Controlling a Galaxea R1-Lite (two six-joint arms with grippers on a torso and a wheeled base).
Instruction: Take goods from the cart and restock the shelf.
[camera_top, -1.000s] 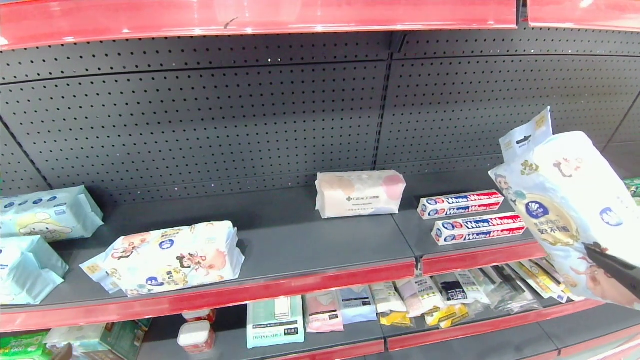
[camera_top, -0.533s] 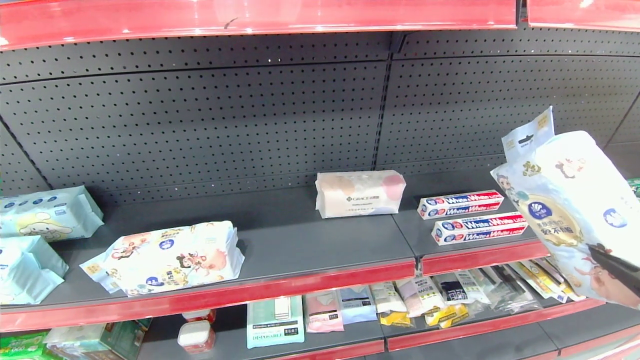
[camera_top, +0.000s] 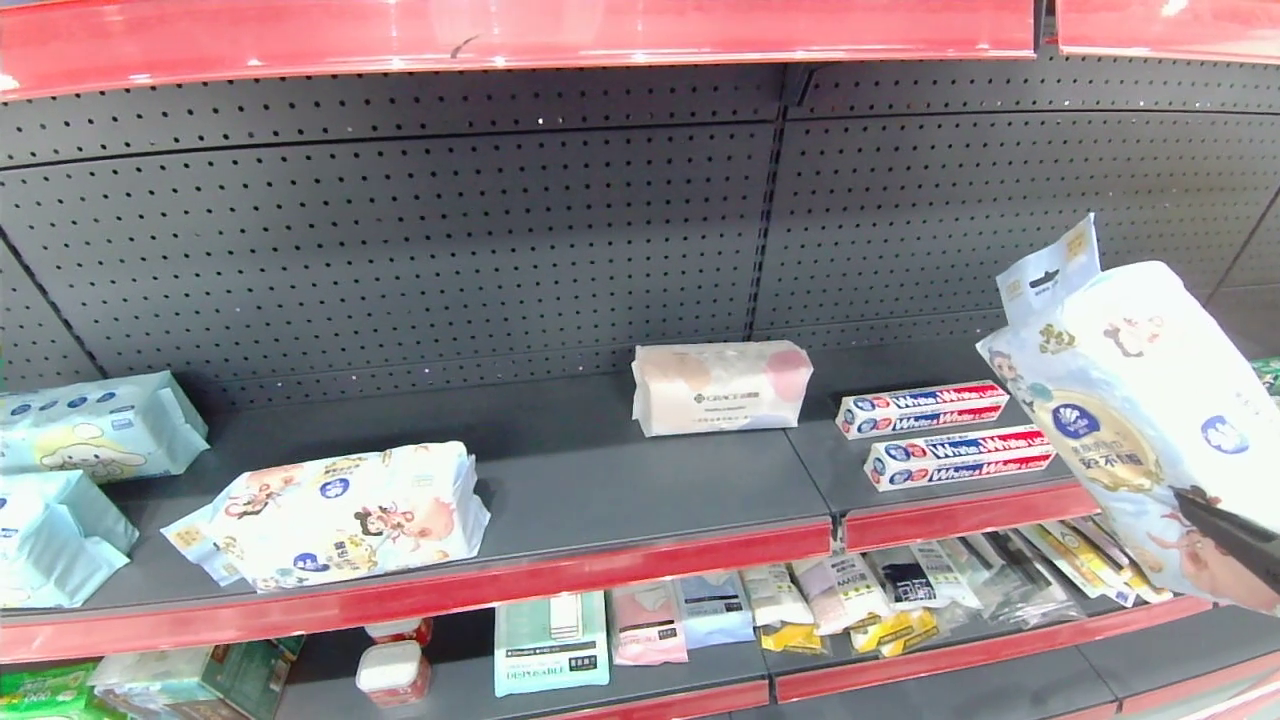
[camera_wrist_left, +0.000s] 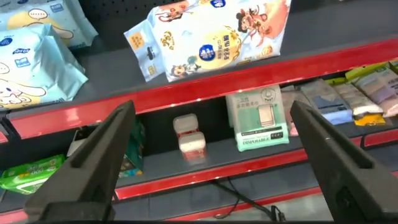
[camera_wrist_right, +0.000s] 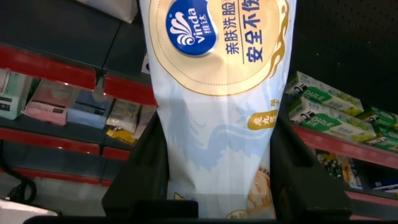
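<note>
1. The right gripper (camera_wrist_right: 221, 155) has its fingers clamped on the cartoon-printed pack (camera_top: 1130, 410), which rises upright from between them.
2. The left gripper (camera_wrist_left: 212, 109) has its fingers wide apart, with nothing between them.
3. Beyond both sets of fingers is the grey shelf (camera_top: 620, 480), with red edges and a perforated back panel (camera_top: 400, 250), probably metal.
</note>
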